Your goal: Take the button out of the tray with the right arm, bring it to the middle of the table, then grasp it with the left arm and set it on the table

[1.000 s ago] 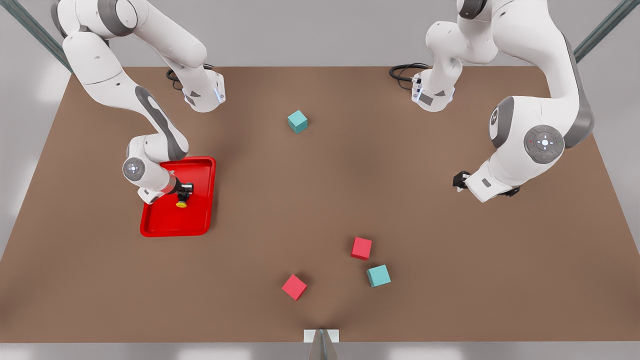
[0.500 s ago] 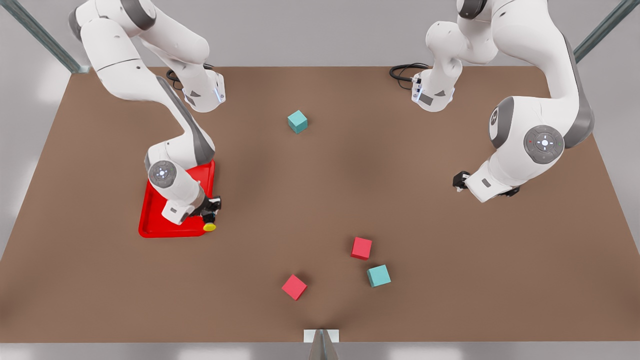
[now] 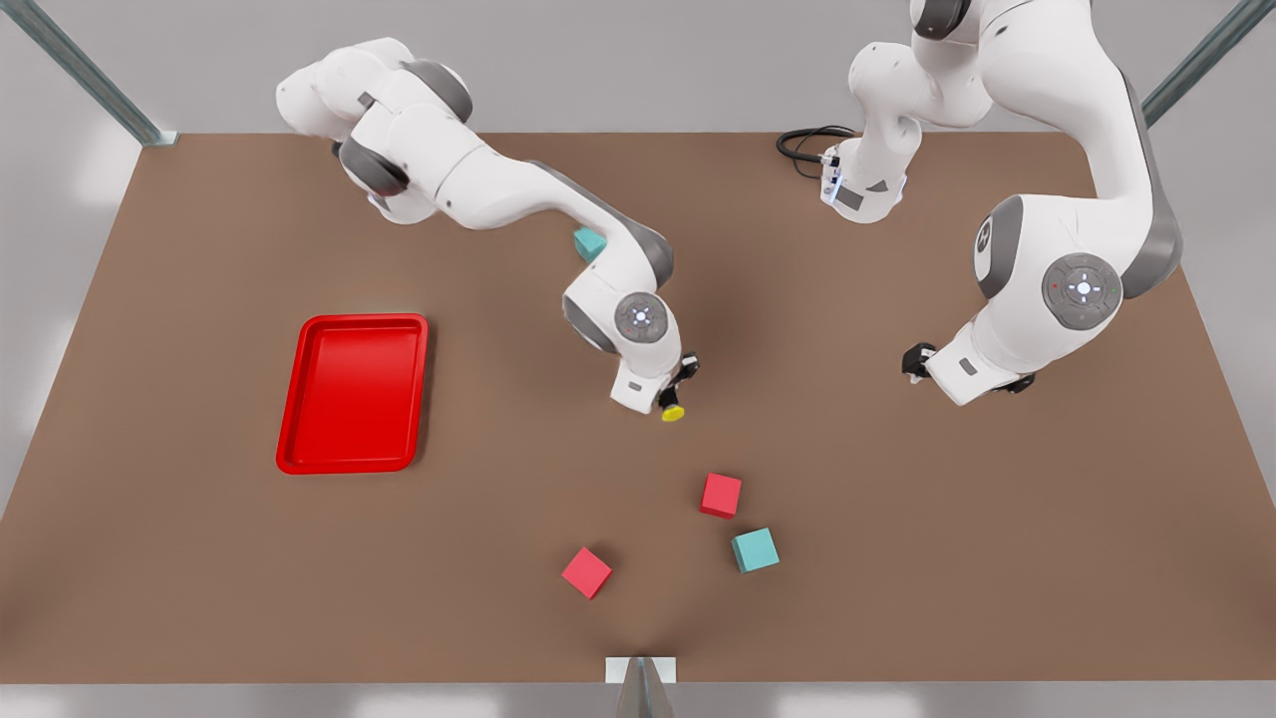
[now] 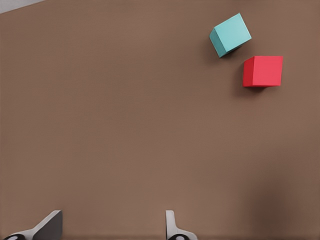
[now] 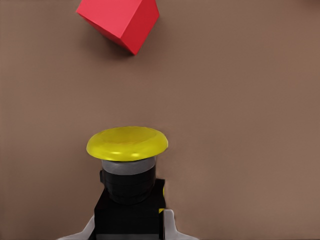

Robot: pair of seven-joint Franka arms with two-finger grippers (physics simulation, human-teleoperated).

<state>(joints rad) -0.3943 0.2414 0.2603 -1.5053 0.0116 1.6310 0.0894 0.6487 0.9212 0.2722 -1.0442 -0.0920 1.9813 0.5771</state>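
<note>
Yellow-capped button [image 3: 673,412] clamped by its black body in right gripper [image 3: 670,399], held above mid-table [image 3: 518,419], well clear of red tray [image 3: 351,393], now empty near table's left edge in front view. Left gripper [image 3: 913,364] waiting near front view's right edge, fingers [image 4: 172,227] spread apart, nothing between. Carry step apparently about done; next likely needs left gripper brought across and closed on button, then right release. Red cube [image 5: 120,20] on table just beyond button.

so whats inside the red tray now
Nothing can be seen inside the tray: its whole red floor lies bare and uncovered. The button hangs in the right gripper over mid-table.
</note>
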